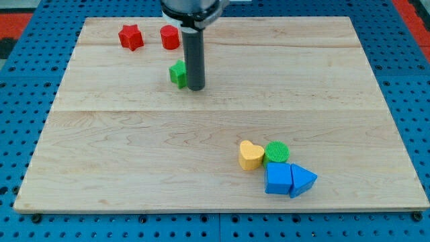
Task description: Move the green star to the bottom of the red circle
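green star [177, 73] touching my tip [196, 88] on view's left, below red circle [169, 37].

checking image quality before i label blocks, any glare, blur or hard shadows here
Camera view: even, soft lighting with no strong glare on the wooden board; only faint shadows under the blue blocks and my tip. Focus is sharp throughout. The rod hides part of the green star, and the board's far edge looks narrower from perspective.
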Robot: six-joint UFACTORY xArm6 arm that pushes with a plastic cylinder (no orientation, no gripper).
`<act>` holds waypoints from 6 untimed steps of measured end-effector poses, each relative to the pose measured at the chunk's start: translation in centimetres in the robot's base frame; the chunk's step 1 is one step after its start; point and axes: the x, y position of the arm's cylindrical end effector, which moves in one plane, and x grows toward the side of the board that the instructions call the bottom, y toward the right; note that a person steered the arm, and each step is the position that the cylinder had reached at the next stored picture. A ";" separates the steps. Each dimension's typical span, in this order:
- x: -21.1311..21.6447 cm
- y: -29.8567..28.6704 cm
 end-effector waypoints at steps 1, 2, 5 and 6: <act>-0.9 -3.7; -0.1 -2.6; -2.8 -3.2; -0.4 1.3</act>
